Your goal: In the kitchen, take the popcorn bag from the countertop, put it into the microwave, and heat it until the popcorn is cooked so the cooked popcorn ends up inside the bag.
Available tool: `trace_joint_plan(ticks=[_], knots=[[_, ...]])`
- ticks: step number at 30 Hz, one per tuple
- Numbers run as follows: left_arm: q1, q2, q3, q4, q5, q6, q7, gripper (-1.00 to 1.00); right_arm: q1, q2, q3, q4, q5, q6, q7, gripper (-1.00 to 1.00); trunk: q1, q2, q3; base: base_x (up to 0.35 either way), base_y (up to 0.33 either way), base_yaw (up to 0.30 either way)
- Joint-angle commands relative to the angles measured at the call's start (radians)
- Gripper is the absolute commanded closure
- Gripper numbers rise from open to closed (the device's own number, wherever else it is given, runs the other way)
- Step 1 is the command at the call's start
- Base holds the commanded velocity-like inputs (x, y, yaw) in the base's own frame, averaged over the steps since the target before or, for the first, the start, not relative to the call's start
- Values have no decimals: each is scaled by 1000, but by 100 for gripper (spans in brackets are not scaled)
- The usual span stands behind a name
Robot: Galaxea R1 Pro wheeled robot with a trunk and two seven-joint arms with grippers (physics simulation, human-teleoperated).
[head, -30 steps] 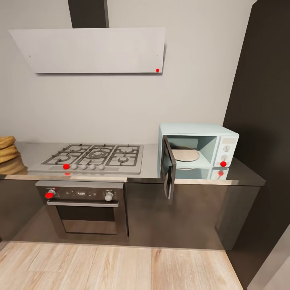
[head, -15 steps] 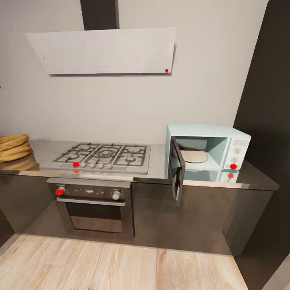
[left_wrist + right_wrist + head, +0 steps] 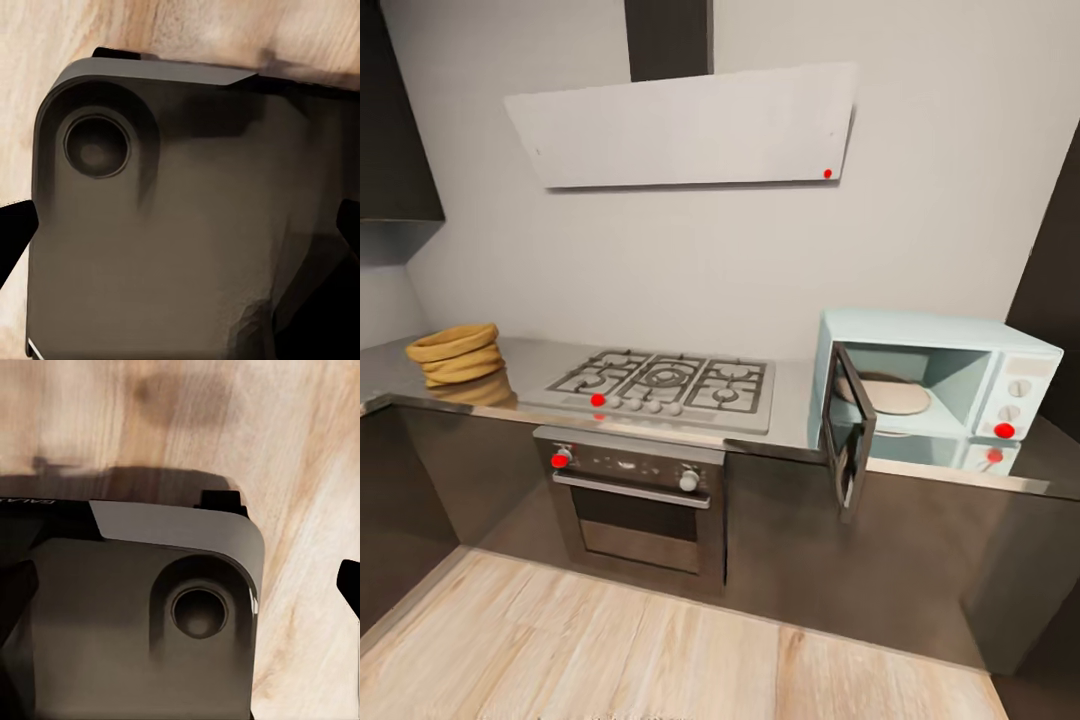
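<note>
The popcorn bag (image 3: 455, 355), a squat mustard-brown sack with a rolled rim, stands on the grey countertop (image 3: 792, 400) at its far left corner. The mint-blue microwave (image 3: 1015, 345) sits at the counter's right end. Its dark glass door (image 3: 850, 435) is swung open toward me, and a pale round plate (image 3: 890, 393) lies inside. No popcorn shows. In the wrist views my left gripper (image 3: 180, 240) and right gripper (image 3: 180, 600) hang open over my own dark base and the wooden floor, holding nothing.
A gas hob (image 3: 670, 385) with an oven (image 3: 635, 500) below lies between the bag and the microwave. An extractor hood (image 3: 690, 125) hangs on the wall. Dark cabinets run under the counter, and a side counter turns toward me at the left. Wooden floor (image 3: 610, 650) lies in front.
The whole picture has shifted right as the camera turned left, bringing the popcorn bag fully into view. The bag, microwave and door stand as before.
</note>
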Motion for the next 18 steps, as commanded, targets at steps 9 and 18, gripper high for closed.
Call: trace_joint_plan(ticks=[9, 18], knots=[[0, 0, 2, -1, 8, -1, -1, -100, -1, -1, -9, 3, 10, -6, 2, -100, 0, 0, -1, 0, 0, 269], [1, 0, 2, -1, 6, -1, -1, -100, -1, 0, -9, 3, 10, -10, -26, -100, 0, 0, -1, 0, 0, 269]])
